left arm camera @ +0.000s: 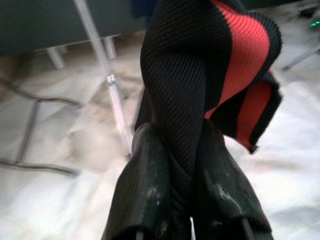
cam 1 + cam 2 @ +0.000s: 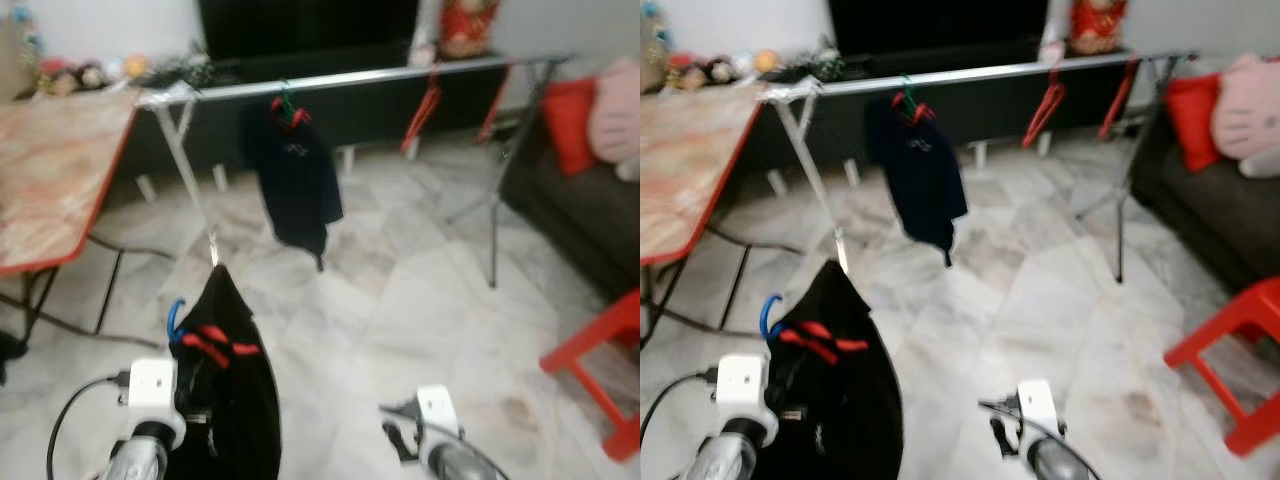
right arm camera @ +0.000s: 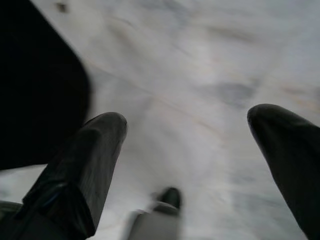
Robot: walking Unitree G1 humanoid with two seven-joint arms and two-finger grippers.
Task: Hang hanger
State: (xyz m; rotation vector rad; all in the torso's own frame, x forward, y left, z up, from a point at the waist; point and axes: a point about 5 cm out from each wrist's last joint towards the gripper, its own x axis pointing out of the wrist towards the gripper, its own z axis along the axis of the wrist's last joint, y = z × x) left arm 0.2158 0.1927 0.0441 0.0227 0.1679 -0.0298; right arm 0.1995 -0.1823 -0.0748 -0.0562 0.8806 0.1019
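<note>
A black garment with red trim (image 2: 235, 400) hangs on a hanger with a blue hook (image 2: 175, 318), low on my left. My left gripper (image 1: 182, 165) is shut on its black and red knitted fabric (image 1: 200, 75). Ahead stands a silver drying rack, its rail (image 2: 380, 75) running across the room. From that rail a dark navy shirt (image 2: 298, 180) hangs on a green and red hanger, with spare red hangers (image 2: 425, 115) further right. My right gripper (image 3: 187, 135) is open above the marble floor with nothing between its fingers.
A wooden table with a red edge (image 2: 50, 190) stands at the left with dark metal legs beneath it. At the right are a dark sofa (image 2: 575, 215) with a red cushion (image 2: 570, 120) and a red stool (image 2: 610, 360). A dark TV cabinet lies behind the rack.
</note>
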